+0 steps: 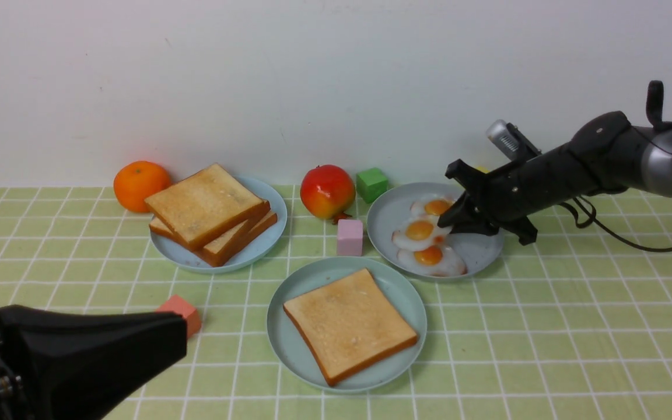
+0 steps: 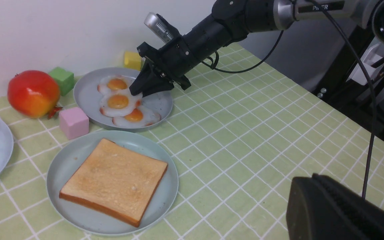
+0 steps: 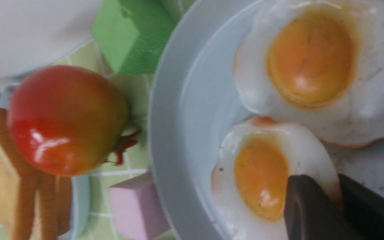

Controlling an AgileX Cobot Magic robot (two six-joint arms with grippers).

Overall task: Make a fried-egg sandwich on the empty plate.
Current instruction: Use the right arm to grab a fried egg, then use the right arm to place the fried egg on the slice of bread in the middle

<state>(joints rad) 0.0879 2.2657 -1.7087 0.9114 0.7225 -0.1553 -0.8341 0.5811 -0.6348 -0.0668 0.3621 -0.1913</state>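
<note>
Our right claw (image 1: 445, 221) is pinched narrow on the white edge of the middle fried egg (image 1: 419, 231), one of three lying in the grey-blue plate (image 1: 482, 248). Nearer to us, the teal plate (image 1: 282, 345) holds a single toast slice (image 1: 347, 324), with no egg on it yet. The sky-blue plate (image 1: 267, 238) carries stacked toast (image 1: 207, 204). Our left claw (image 1: 179, 333) hangs closed, gripping nothing.
</note>
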